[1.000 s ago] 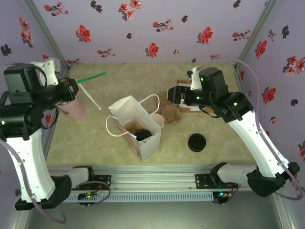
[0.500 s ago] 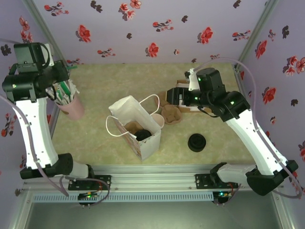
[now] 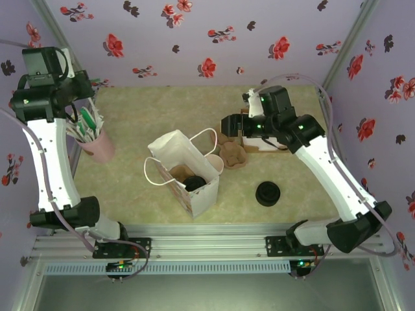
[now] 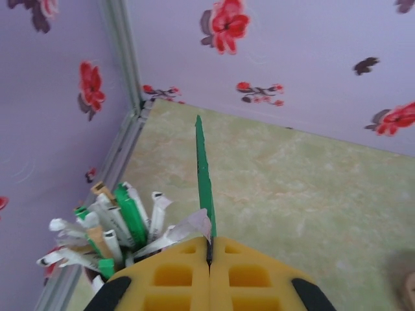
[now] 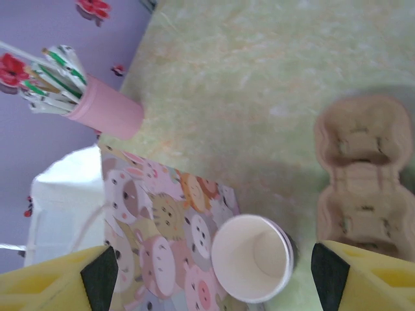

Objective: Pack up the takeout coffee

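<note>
The takeout coffee (image 3: pixel 194 183) shows as a black lid deep inside the open white paper bag (image 3: pixel 170 148), which stands in the middle of the table. My left gripper (image 3: pixel 89 87) is raised at the back left corner, over the pink cup of straws (image 3: pixel 100 148). In the left wrist view it (image 4: pixel 209 247) is shut on a green straw (image 4: pixel 203 168) that points away from it, with a scrap of white paper at the jaws. My right gripper (image 3: pixel 228 124) hangs open above the lidless paper cup (image 5: pixel 253 258), which stands against the bag's cartoon-printed side (image 5: pixel 162 227).
A brown pulp cup carrier (image 3: pixel 233 154) lies right of the bag, under my right arm. A stack of black lids (image 3: pixel 267 193) sits at the front right. Flowered walls close the back and both sides.
My left arm has swung back from beside the pink cup to the back left corner, carrying the green straw. My right gripper has drifted slightly back and left.
</note>
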`<state>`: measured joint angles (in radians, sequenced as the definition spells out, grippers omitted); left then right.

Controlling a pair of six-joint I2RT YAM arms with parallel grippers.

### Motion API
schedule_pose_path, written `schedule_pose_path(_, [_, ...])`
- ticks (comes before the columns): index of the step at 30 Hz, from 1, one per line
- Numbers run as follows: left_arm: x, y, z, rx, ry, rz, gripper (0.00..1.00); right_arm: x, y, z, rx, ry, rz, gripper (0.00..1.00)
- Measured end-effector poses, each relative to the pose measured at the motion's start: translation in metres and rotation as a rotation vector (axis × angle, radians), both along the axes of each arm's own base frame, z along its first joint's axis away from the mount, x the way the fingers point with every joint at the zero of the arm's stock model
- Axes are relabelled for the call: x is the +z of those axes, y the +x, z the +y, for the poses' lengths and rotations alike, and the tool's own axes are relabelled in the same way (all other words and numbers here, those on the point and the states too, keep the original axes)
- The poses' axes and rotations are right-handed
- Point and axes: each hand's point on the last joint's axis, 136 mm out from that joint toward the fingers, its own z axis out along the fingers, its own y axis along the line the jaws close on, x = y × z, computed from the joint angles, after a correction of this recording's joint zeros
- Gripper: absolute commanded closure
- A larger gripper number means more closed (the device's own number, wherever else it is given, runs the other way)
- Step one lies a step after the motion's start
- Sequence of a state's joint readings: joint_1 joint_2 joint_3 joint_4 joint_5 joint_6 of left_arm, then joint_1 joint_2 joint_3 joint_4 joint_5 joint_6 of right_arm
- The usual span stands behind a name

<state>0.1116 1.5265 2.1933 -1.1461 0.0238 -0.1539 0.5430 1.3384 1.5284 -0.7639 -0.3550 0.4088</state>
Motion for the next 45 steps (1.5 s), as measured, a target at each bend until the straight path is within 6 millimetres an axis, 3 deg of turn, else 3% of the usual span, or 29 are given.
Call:
schedule_pose_path(7, [0.032, -0.014, -0.043, -0.187, -0.128, -0.064, 1.00, 0.051, 0.022, 0.033, 0.121, 0.117, -0.204, 0.23])
schedule_pose_path(10, [0.029, -0.020, -0.059, -0.259, -0.180, -0.045, 1.00, 0.071, 0.036, 0.053, 0.183, 0.139, -0.298, 0.31])
schedule_pose_path(16, [0.024, -0.031, -0.086, -0.376, -0.259, 0.000, 1.00, 0.090, 0.061, 0.110, 0.322, 0.122, -0.465, 0.33])
schedule_pose_path(24, [0.015, -0.039, -0.112, -0.481, -0.320, 0.048, 1.00, 0.090, 0.087, 0.175, 0.438, 0.073, -0.624, 0.34])
schedule_pose_path(31, [0.016, -0.050, -0.127, -0.544, -0.341, 0.059, 1.00, 0.079, 0.094, 0.221, 0.529, 0.023, -0.748, 0.35])
schedule_pose_path(39, [0.014, -0.052, -0.129, -0.557, -0.344, 0.063, 1.00, 0.050, 0.099, 0.237, 0.605, -0.052, -0.791, 0.36])
schedule_pose_path(45, [0.013, -0.053, -0.131, -0.566, -0.346, 0.068, 1.00, 0.044, 0.094, 0.246, 0.625, -0.075, -0.813, 0.39])
